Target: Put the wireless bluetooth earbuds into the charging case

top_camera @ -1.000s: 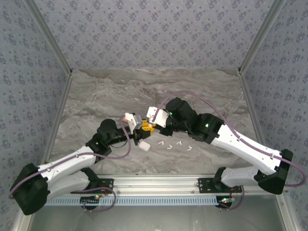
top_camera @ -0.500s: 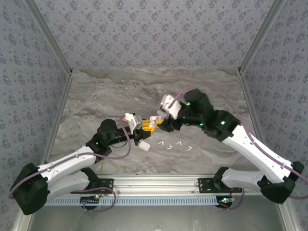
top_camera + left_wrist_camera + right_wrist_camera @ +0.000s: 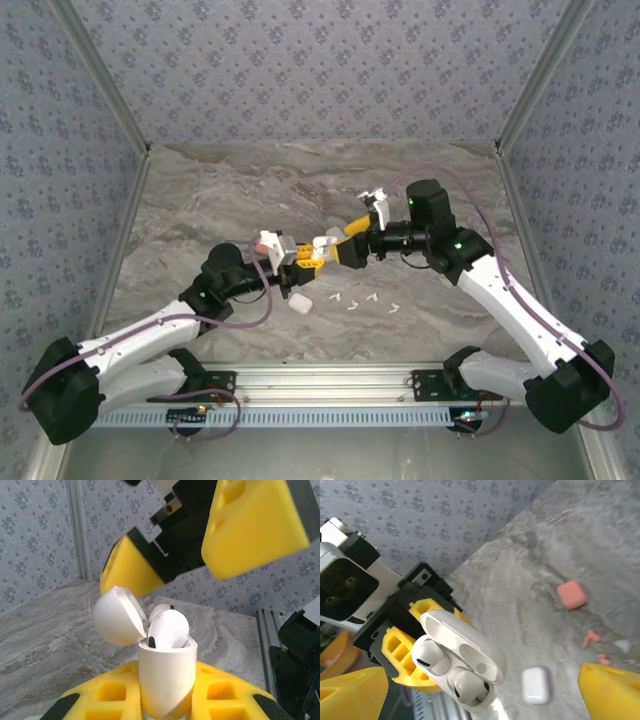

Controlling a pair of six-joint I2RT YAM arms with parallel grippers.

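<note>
- Earbuds [image 3: 352,305] lie loose on the marble table [image 3: 200,200] in the top view, near a spare white case [image 3: 299,302]; the left gripper [image 3: 308,262] clamps the open charging case [image 3: 322,244], and the right gripper [image 3: 340,246] is spread wide just beside it
- Left wrist: two white earbuds [image 3: 168,627] sit in the charging case, lid tipped back, yellow fingers [image 3: 225,695] pinching its base
- Right wrist: its own fingertips [image 3: 612,690] stand wide apart, holding nothing; a coral case [image 3: 571,594] lies on the table

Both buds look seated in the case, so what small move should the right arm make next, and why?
Probably tip the lid shut with the open right gripper. Both white earbuds sit in the charging case, which the left gripper holds clamped, and the lid is all that stands open.
</note>
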